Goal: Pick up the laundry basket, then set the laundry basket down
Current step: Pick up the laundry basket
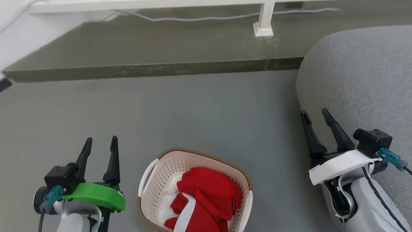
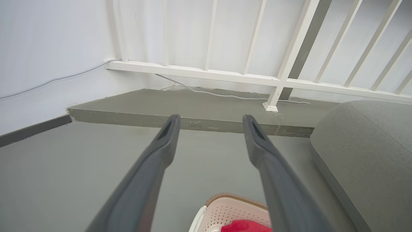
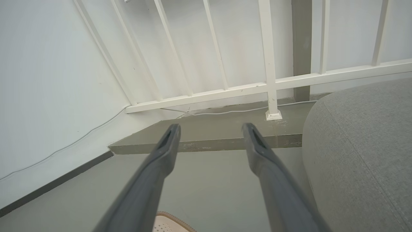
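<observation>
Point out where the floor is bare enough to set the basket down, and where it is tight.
Widest bare patch: the grey floor between the raised olive step and the cream perforated plastic laundry basket, running left to the white wall. Tighter: the strip between basket and rounded grey fabric sofa, where the open right gripper hangs.

I have open grey floor point(image 1: 193, 109) ahead of and either side of the cream perforated plastic laundry basket point(image 1: 154, 180). The bulky grey fabric cushion point(image 1: 360, 80) sits just beside my right gripper point(image 1: 313, 111); a raised grey-green step point(image 1: 145, 69) bounds the far side.
</observation>
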